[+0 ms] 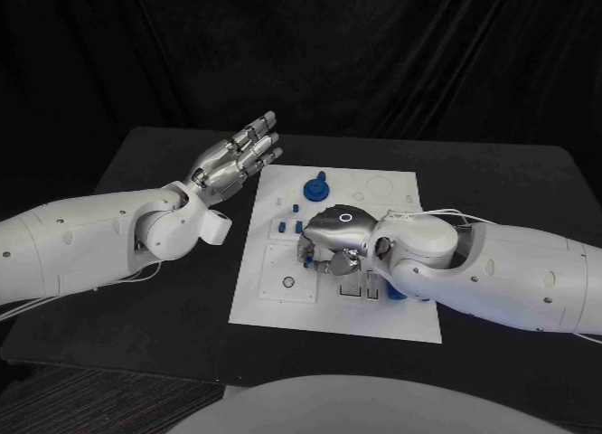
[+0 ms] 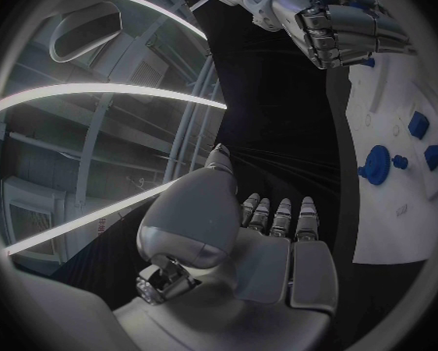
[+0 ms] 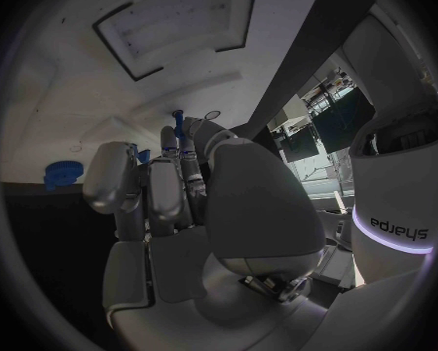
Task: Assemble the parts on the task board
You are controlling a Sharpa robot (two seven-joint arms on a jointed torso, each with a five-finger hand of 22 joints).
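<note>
The white task board (image 1: 380, 316) lies in the middle of the black table. My right hand (image 1: 333, 240) is curled over the board's middle with its fingers bent down. A thin blue peg (image 3: 178, 120) shows at its fingertips and looks pinched there. A round blue gear-like part (image 1: 315, 188) stands near the board's far edge, also seen as the gear (image 3: 58, 173) and the gear (image 2: 377, 164). Small blue parts (image 1: 291, 226) sit at the board's left side. My left hand (image 1: 236, 158) is raised beside the board's far left corner, fingers straight and apart, holding nothing.
The board (image 2: 394, 210) carries two small blue blocks (image 2: 418, 123) beside the gear. My right forearm (image 1: 510, 267) lies across the board's right edge. Bare black table (image 1: 145, 316) spreads to the left of the board.
</note>
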